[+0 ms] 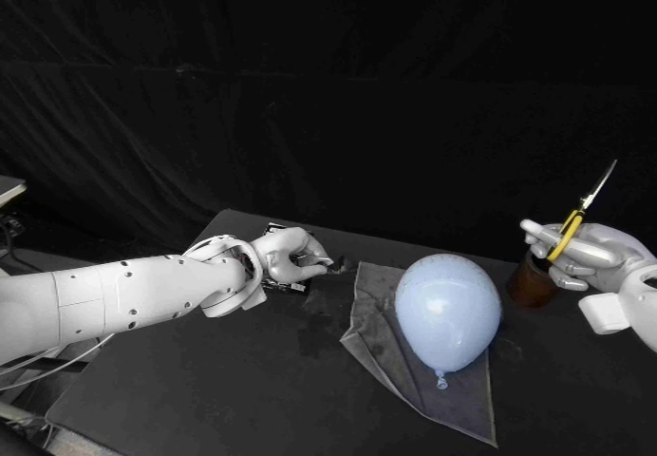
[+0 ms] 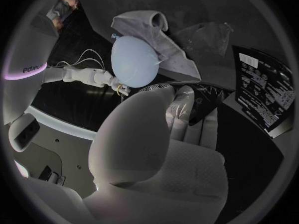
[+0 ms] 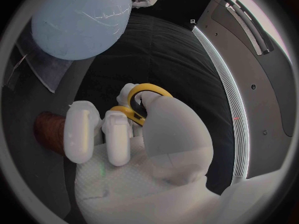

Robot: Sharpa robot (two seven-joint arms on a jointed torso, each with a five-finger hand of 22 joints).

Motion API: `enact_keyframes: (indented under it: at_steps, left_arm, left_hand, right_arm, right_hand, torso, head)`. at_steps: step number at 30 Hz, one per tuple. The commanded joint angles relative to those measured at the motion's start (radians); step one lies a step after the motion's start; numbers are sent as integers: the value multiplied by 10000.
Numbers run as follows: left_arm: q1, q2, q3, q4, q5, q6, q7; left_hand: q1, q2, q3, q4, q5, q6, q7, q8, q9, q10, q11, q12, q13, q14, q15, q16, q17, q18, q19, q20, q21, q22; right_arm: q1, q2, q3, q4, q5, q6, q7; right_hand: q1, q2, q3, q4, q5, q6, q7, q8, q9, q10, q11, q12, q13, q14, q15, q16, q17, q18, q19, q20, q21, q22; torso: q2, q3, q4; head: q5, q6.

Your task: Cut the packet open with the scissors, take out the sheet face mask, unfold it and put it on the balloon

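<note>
My left hand (image 1: 281, 258) grips a glossy black packet (image 2: 201, 100) at the table's back, left of the balloon; its fingers (image 2: 179, 107) curl over the packet's edge. The pale blue balloon (image 1: 448, 309) lies mid-table on a grey cloth, knot towards me. It also appears in the left wrist view as balloon (image 2: 134, 59) and in the right wrist view as balloon (image 3: 81, 20). My right hand (image 1: 591, 258) is raised at the right, holding the yellow-handled scissors (image 1: 572, 228) with blades pointing up. The yellow handles (image 3: 142, 104) loop round its fingers.
A brown cylinder (image 1: 530, 282) stands just behind and left of my right hand, close to the balloon. A flat black printed pack (image 2: 264, 92) lies on the table beside my left hand. Crumpled clear film (image 2: 206, 35) sits in front and to the right of it. The table's front left is bare.
</note>
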Motion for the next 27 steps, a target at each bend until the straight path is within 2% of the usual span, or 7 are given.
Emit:
enact_keyframes:
  at_steps: [1,4,9,13,16,19,27]
  left_arm:
    - [232,150,68,63,3137,-41,776]
    - [493,353,110,10,5533,311,1206]
    - [663,879,136,-279,9288,807,1874]
    - [704,1403,159,-616,11309,1163,2229]
    - [698,1810,209,-897,12031,1336,2376]
    - [662,2228,290,-1184,12488,1469,2458]
    - [426,3306,735,-1872,13393,1899,2651]
  left_hand:
    - [3,-131,111,-29,29,-8,105,58,43,3,37,-39,-10,6,82,-59,-25,37,-118,32,-15,-42]
    - [-20,-133,255,-101,31,-83,226,73,80,-38,17,-43,-11,-16,77,-113,-47,6,33,94,36,-38]
    - [-70,-134,372,-187,29,-160,250,100,127,-89,44,-35,-7,-29,99,-164,-67,-78,-332,109,-121,-117]
    - [-149,-111,435,-265,26,-184,266,158,186,-35,24,-26,-3,41,71,-163,-64,-132,144,117,54,-69]
    - [-248,-83,484,-363,30,-246,279,205,246,10,4,-26,-3,133,42,-154,-57,-147,380,114,156,-48]
    - [-380,-41,514,-488,34,-313,285,268,322,68,-39,-29,-5,565,-68,20,16,-68,899,89,411,33]
    - [-501,34,566,-705,32,-443,292,297,386,-20,2,-43,-11,513,-29,-90,-26,32,1244,55,562,59]
  right_arm:
    - [-4,11,6,-62,-140,225,241]
    - [-10,19,4,-96,-146,273,345]
    - [-16,81,4,-100,-150,317,612]
    - [-20,123,4,-25,-168,297,896]
    - [-21,118,5,66,-188,209,1088]
    - [-22,129,6,135,-191,74,1247]
    - [-18,129,8,486,5,-192,1536]
  right_hand:
    - [118,72,302,-289,56,70,-23,-42,15,3394,-383,9473,2983,907,11,64,2226,133,70,-15,45,1903]
    - [120,64,303,-293,55,68,-23,-46,15,3395,-383,9474,2984,907,11,63,2224,132,72,-15,49,1904]
    - [160,-37,351,-342,55,-2,-5,-153,-15,3396,-372,9476,2987,913,14,77,2250,115,114,-15,127,1934]
    - [332,-185,644,-459,56,-268,144,-742,-354,3406,-257,9504,3009,929,96,114,2316,94,157,34,196,1971]
    - [444,-310,909,-560,67,-393,310,-1320,-785,3452,-117,9646,3093,953,194,170,2413,53,250,108,374,2039]
    - [514,-436,1151,-697,56,-429,422,-1832,-1210,3484,-32,9752,3156,965,283,200,2463,29,310,186,489,2084]
    - [528,-581,1605,-1131,56,-713,838,-3020,-2322,3539,325,9940,3260,974,571,223,2501,-20,421,429,716,2157]
  torso:
    - [-10,-6,-44]
    - [-21,-2,-67]
    - [-47,13,-77]
    - [-65,8,-84]
    - [-94,16,-94]
    - [-136,12,-94]
    - [-208,19,-170]
  head:
    - [-226,301]
    - [-444,590]
    - [-928,1073]
    - [-1344,1395]
    - [-1503,1510]
    - [-1599,1501]
    - [-2157,1593]
